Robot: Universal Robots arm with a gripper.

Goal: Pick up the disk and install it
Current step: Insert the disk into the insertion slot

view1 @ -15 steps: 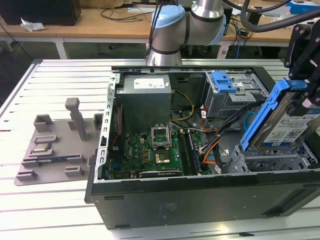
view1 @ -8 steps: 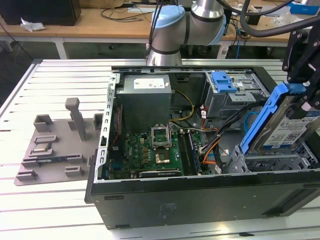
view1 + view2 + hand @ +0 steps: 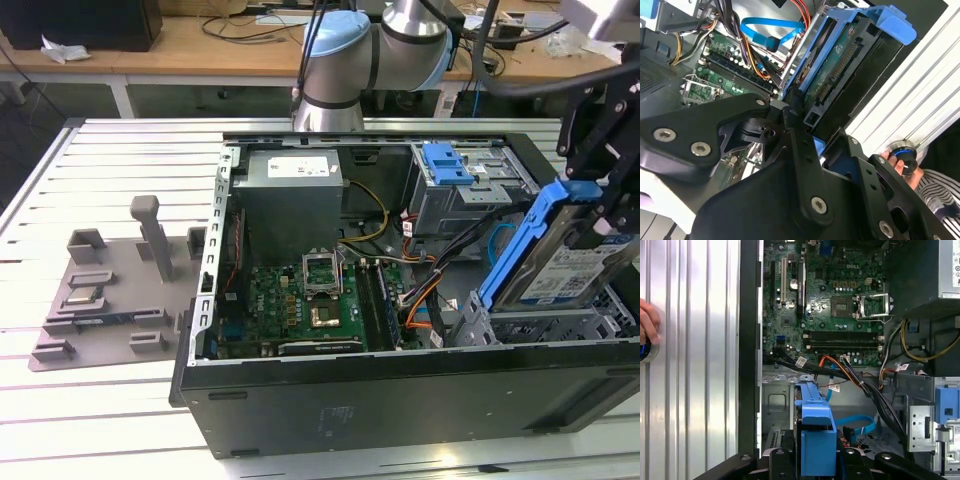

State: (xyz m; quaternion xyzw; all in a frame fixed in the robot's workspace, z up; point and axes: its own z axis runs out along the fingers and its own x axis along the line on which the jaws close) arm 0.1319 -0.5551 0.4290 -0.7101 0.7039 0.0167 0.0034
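One end effector, black, clamped on the blue carrier of the disk, holding it tilted over the metal drive cage at the exterior view's right end of the open computer case. In the second wrist view, black fingers pressed against the carrier's blue frame, the disk edge-on with its connector row visible; in the first wrist view, the disk rising as a blue block between the black linkages. Inside the case: one green motherboard with an open processor socket, one grey power-supply box, one blue ridged latch atop a second drive bay, one blue flat cable, plus bundled orange and black wires. Outside the case, on the slatted metal surface, one grey fixture plate with upright posts. One hand resting on a round blue-ringed knob beside the case.
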